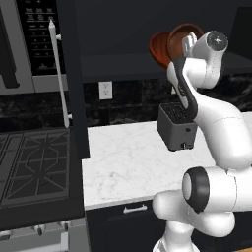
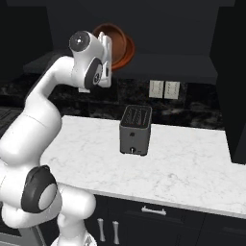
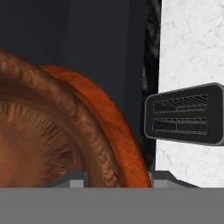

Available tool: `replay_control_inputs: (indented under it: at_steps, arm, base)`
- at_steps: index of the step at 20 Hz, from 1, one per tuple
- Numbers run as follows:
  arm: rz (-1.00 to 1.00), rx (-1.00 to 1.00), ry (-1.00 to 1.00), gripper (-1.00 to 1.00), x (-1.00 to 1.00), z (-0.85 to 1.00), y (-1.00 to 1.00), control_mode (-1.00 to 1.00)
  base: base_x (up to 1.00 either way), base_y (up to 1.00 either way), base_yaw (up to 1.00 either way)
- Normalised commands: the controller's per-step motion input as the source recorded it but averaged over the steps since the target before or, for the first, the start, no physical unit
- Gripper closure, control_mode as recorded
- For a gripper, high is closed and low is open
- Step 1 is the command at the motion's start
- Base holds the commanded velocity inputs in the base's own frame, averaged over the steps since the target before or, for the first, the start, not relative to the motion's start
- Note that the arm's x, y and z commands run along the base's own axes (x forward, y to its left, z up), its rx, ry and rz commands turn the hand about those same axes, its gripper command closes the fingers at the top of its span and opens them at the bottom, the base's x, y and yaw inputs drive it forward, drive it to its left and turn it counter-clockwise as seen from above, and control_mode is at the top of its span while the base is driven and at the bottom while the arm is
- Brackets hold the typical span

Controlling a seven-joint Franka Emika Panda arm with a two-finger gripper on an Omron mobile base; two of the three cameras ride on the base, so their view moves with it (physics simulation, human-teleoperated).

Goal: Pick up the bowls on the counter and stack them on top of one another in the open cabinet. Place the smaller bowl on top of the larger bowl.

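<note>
I have the arm raised high, with the gripper [image 1: 187,43] up at the mouth of the open cabinet [image 2: 158,29], above the far edge of the counter [image 1: 128,157]. Both bowls sit up there, tipped on edge. The smaller bowl [image 1: 181,42] is nested against the larger bowl [image 1: 158,49], whose redder rim shows behind it on the left in the left base view and on the right in the right base view. In the hand view the smaller bowl's ribbed brown inside [image 3: 35,144] is very close to the camera, with the orange-red rim of the larger bowl [image 3: 109,127] curving just beyond it.

The room for moving is tight up here. The cabinet's dark shelf edge runs just under the bowls, and a dark upright panel stands at the left between the counter and the stovetop [image 1: 34,162]. Below the hand, the toaster [image 2: 135,129] stands on the counter near the backsplash, well apart from the gripper. The near and right stretches of the marble are bare. The microwave [image 1: 29,44] with its long handle is far to the left.

The jaws are partly spread and seem to pinch both bowls' rims together, a fingertip [image 3: 74,179] on each side of them, though the contact itself is hard to see.
</note>
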Motion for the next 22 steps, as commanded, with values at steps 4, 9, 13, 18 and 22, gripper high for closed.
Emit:
replay_control_inputs:
  at_steps: [4,9,13,18,22]
  arm:
    - [0.01,0.00,0.00,1.00,0.63,-0.32,0.00,-1.00]
    - [0.01,0.00,0.01,1.00,0.70,-0.17,0.00,-1.00]
    - [0.01,0.00,0.00,-1.00,0.62,-0.10,0.01,-1.00]
    - [0.01,0.00,-0.04,-1.00,0.32,-0.04,0.02,-1.00]
    - [0.03,0.00,-0.22,-1.00,0.07,0.00,0.03,-1.00]
  base:
    - [0.00,0.00,0.00]
    - [0.00,0.00,0.00]
    - [0.00,0.00,0.00]
    - [0.00,0.00,0.00]
    - [0.00,0.00,0.00]
